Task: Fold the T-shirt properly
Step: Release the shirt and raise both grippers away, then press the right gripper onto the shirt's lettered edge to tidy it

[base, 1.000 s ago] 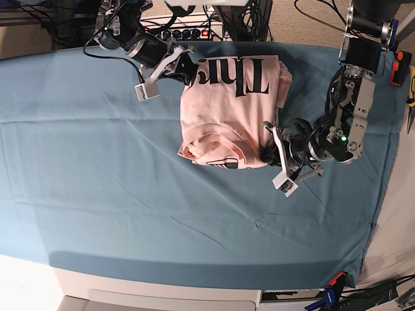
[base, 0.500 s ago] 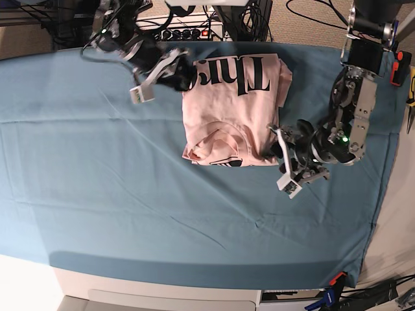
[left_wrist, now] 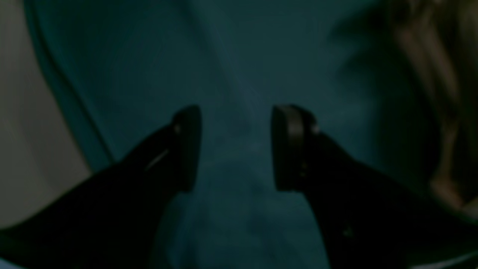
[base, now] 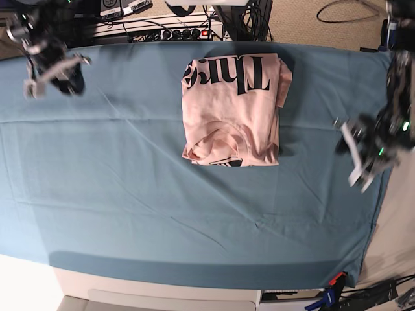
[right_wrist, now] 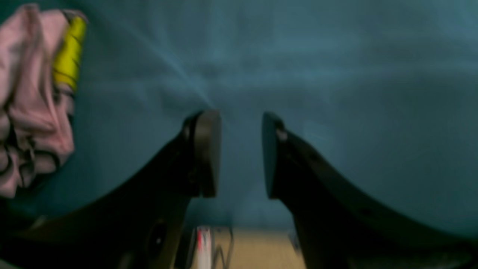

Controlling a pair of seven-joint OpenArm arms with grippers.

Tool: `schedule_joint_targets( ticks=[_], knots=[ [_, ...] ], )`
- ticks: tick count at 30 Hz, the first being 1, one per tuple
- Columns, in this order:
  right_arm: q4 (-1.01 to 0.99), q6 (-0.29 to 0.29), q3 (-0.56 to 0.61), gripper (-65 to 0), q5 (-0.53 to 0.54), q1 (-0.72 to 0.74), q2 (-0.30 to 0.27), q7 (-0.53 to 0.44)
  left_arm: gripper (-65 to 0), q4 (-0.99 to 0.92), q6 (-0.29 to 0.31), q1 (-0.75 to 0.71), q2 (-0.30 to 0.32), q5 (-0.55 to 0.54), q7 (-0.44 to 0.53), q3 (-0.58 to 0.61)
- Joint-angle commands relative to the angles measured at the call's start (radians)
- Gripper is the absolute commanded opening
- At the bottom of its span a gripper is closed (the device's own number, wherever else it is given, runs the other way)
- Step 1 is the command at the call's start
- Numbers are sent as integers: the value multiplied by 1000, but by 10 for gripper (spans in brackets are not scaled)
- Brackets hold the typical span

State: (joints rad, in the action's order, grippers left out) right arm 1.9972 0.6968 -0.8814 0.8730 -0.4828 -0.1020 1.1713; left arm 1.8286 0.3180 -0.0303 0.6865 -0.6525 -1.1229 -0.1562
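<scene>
The folded shirt (base: 232,110) lies mid-surface on the teal cloth (base: 130,194), black lettering reading "This" upside down. Left gripper (base: 355,150) and right gripper (base: 52,70) stand well apart from the shirt, jaws parted, empty.

Item on my base feed: one T-shirt (base: 231,110), pale pink, short-sleeved, folded into an upright rectangular bundle lying flat on the teal cloth, toward the far middle of the table. I read large black lettering across its far end, upside down to me, with a rumpled collar or hem and a bit of dark print at the near edge. My right wrist feed catches a bunched pink edge with a yellow patch.
</scene>
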Motion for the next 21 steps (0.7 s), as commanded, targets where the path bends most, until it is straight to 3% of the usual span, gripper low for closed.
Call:
schedule_joint_targets(
  ticks=[1,5,9,15,18,21],
  knots=[
    [19,1,-39,-455,49,-35,-26,-10,-365,44,5,-43,17,-14,12,-64],
    [19,1,-139,-455,149,-173,-37,7,-366,145,24,-296,-3,-82,12,-275],
    [19,1,-160,-456,196,-261,-37,33,-374,222,60,-489,-76,-159,-7,-433],
    [19,1,-160,-457,232,-333,-37,58,-490,248,87,-719,-204,-203,0,-523],
    [21,1,-160,-461,427,-323,-36,61,-491,249,129,-732,-224,-240,23,-523],
    [66,1,-160,-501,599,-270,-28,141,-491,259,129,-710,-223,-270,23,-523]
  ],
)
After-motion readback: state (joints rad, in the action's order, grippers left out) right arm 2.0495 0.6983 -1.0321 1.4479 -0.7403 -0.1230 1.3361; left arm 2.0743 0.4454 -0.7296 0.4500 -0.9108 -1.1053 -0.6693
